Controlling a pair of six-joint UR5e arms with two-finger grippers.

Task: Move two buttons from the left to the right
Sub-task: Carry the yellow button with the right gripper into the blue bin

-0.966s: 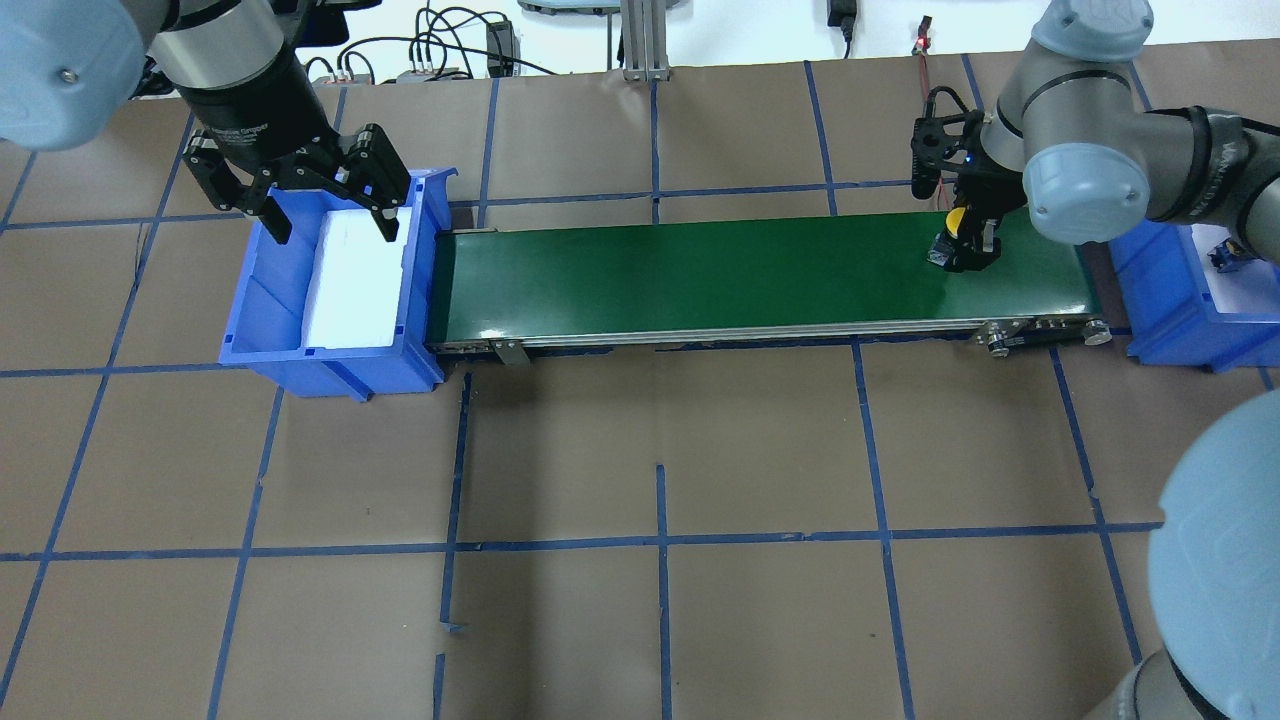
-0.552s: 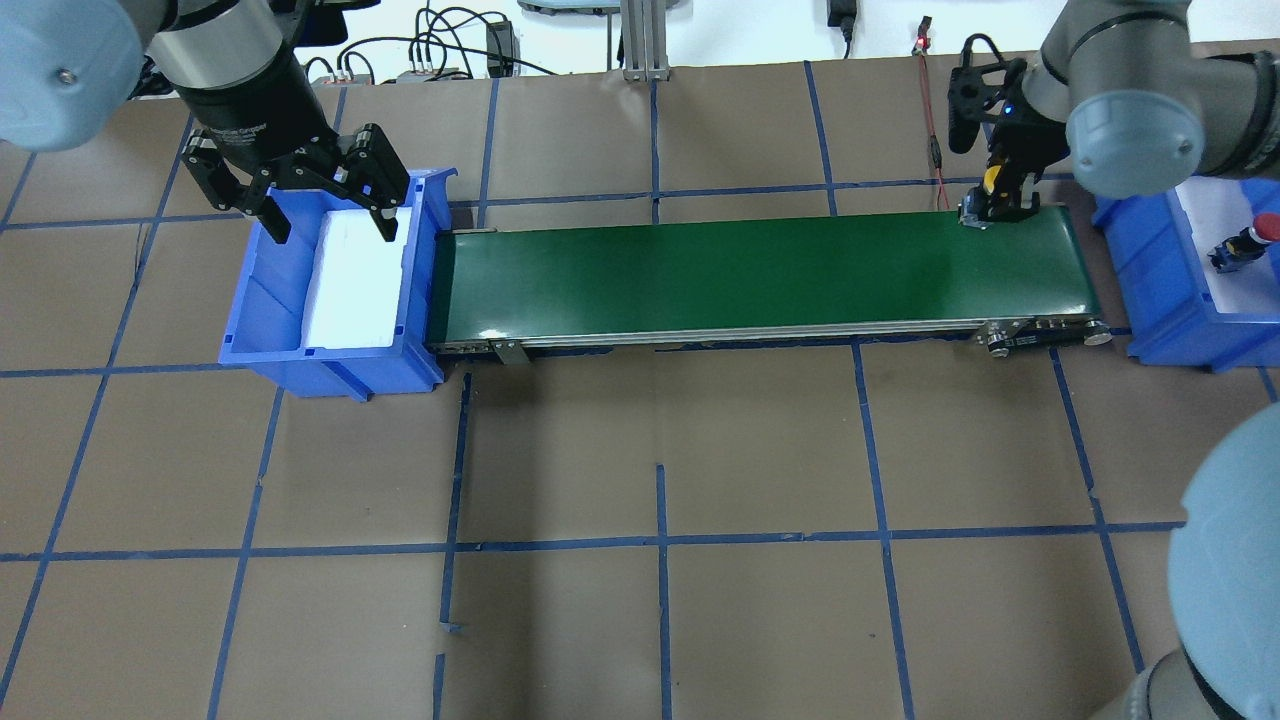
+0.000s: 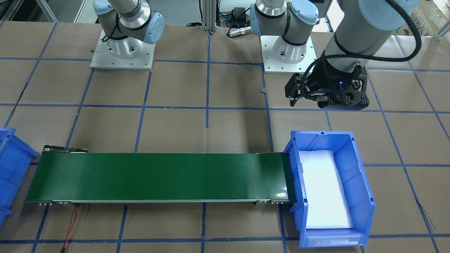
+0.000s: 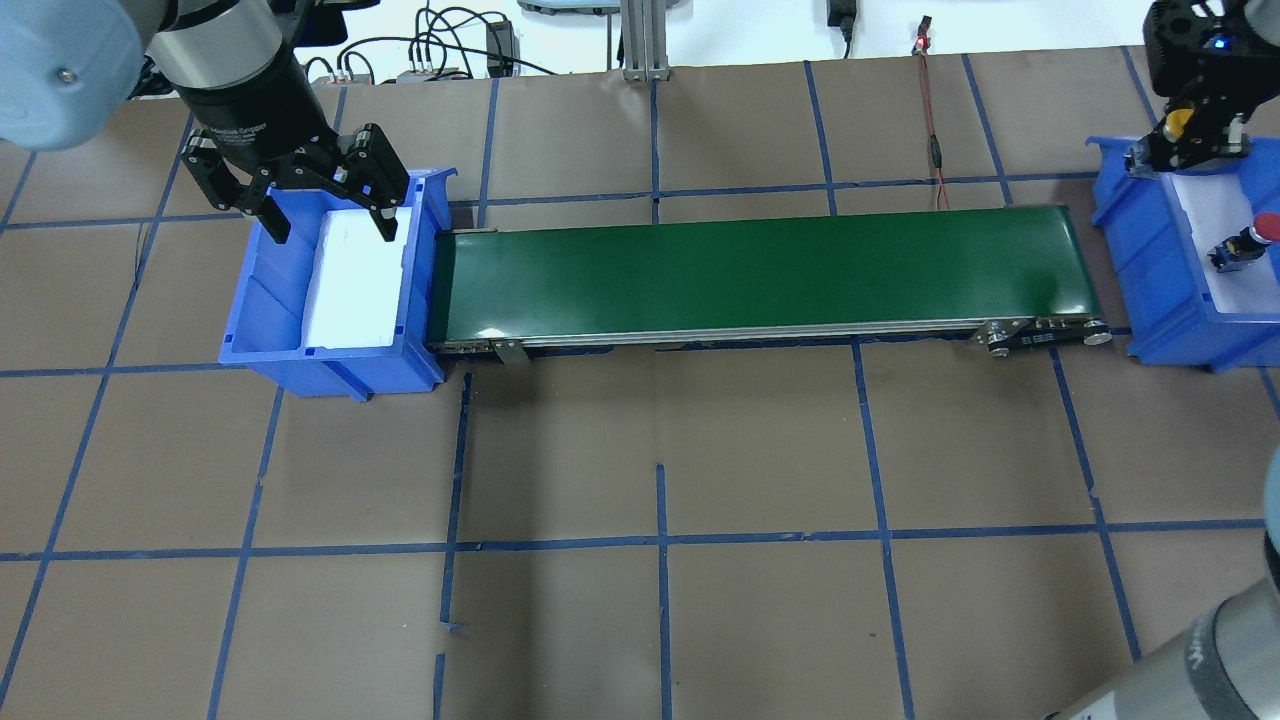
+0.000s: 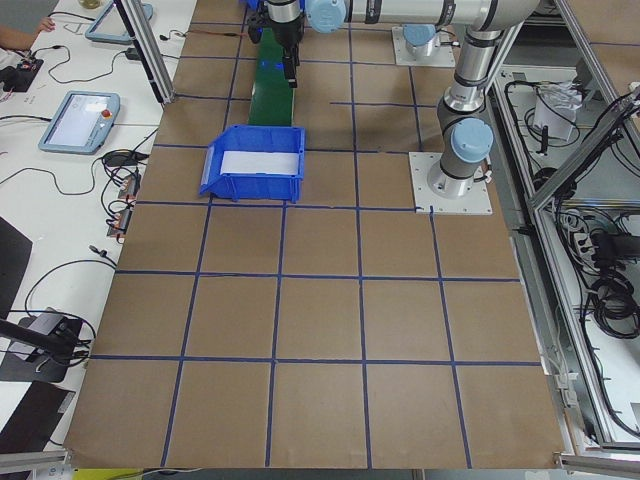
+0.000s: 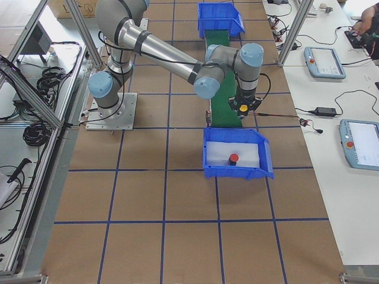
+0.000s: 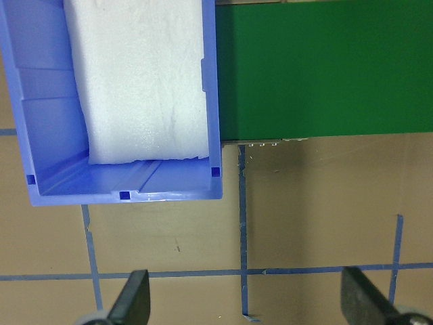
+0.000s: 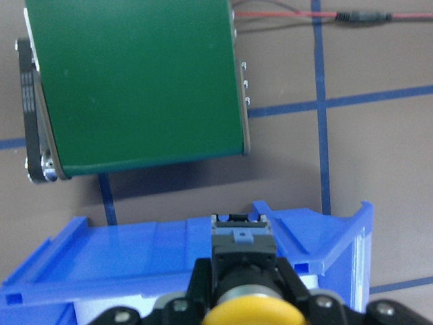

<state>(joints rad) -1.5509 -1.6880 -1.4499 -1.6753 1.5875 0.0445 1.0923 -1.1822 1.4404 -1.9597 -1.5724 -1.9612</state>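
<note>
The right gripper [image 4: 1192,142] is clenching its jaws on the yellow button [image 8: 242,249] over the rim of the blue bin [image 4: 1120,205], just past the end of the belt [image 4: 760,270]. The button's body is pointing back at the belt, cap away. The red button [image 4: 1246,243] is lying slantwise farther from the belt, bare foam [image 4: 1202,212] between. The left gripper [image 4: 334,228] is holding its jaws spread beyond the belt's opposite end.

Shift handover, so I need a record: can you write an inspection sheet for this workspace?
Surface: brown paper-covered table with blue tape grid; green conveyor belt bare.
Job's things: yellow-capped push-button held in right gripper above right blue plastic bin's rim; red-capped push-button lies on that bin's white foam liner.
Clutter: nothing seen.
Grippers: left gripper open over left blue plastic bin; right shut on yellow button.
Cables: red wire on table beyond belt.
Surroundings: teach pendants on side bench.
</note>
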